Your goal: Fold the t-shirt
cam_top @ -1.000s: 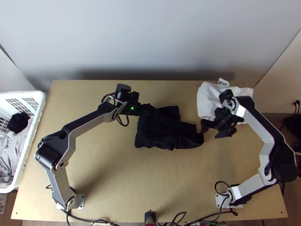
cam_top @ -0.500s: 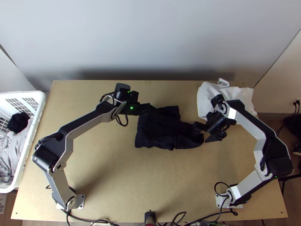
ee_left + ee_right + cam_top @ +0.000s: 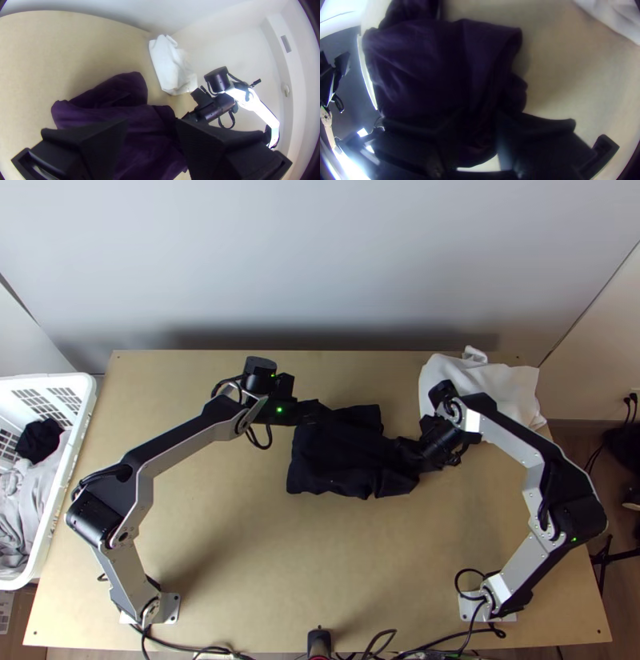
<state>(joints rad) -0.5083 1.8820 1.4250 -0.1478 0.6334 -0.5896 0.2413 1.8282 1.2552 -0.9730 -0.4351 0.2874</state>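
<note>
The right gripper (image 3: 478, 116) is sitting at the right end of the dark t-shirt (image 3: 344, 460), its fingers standing apart with bunched cloth between them; closing there might be catching too few layers and skewing the fold. The shirt is lying rumpled, partly folded, mid-table (image 3: 320, 564). At its far left, the left gripper (image 3: 151, 123) is also gaping, so a pull might be dragging everything. Farther off, a white cloth (image 3: 436, 392) is lying close enough for snagging

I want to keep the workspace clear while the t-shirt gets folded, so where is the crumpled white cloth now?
In the top view, the crumpled white cloth lies at the table's far right, beyond the right gripper.
</note>
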